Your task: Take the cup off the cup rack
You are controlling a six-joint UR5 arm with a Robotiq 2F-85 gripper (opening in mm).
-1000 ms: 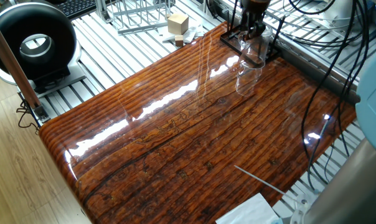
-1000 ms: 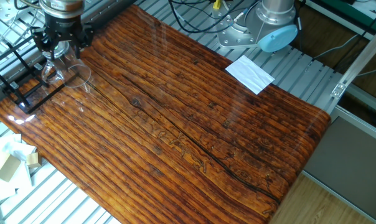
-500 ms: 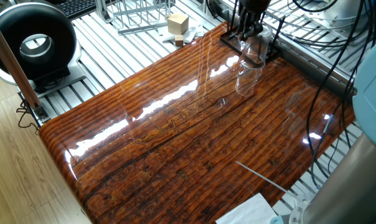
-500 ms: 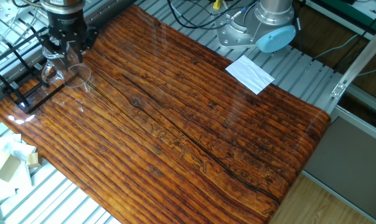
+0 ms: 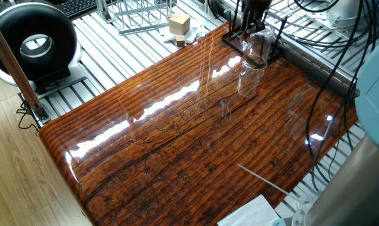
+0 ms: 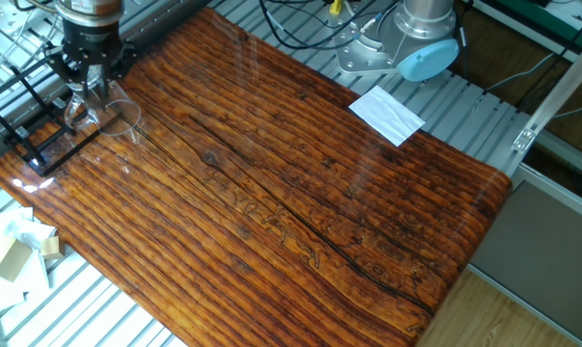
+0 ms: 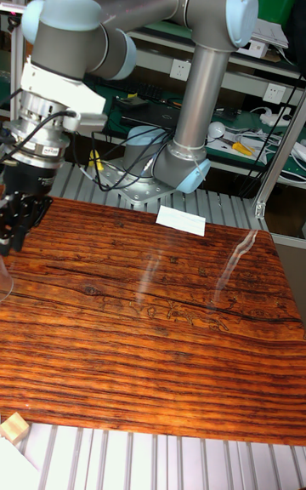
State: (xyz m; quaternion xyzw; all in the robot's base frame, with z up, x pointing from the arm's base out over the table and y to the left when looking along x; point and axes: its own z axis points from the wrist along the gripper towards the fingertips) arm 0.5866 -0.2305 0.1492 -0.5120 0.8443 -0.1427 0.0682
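The small clear glass cup (image 6: 106,113) hangs on the black thin-wire cup rack (image 6: 33,135) at a far corner of the striped wooden table (image 6: 301,193), so nothing is lifted off yet. The black two-finger gripper (image 6: 87,75) sits right at the cup's top, but whether it is clamped cannot be told.

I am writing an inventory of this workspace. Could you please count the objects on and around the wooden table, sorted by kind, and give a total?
Clear glass cup: 1
Black wire cup rack: 1
Silver wire rack: 1
White paper sheet: 1
Small wooden blocks: 2
Black ring-shaped device: 1
Total: 7
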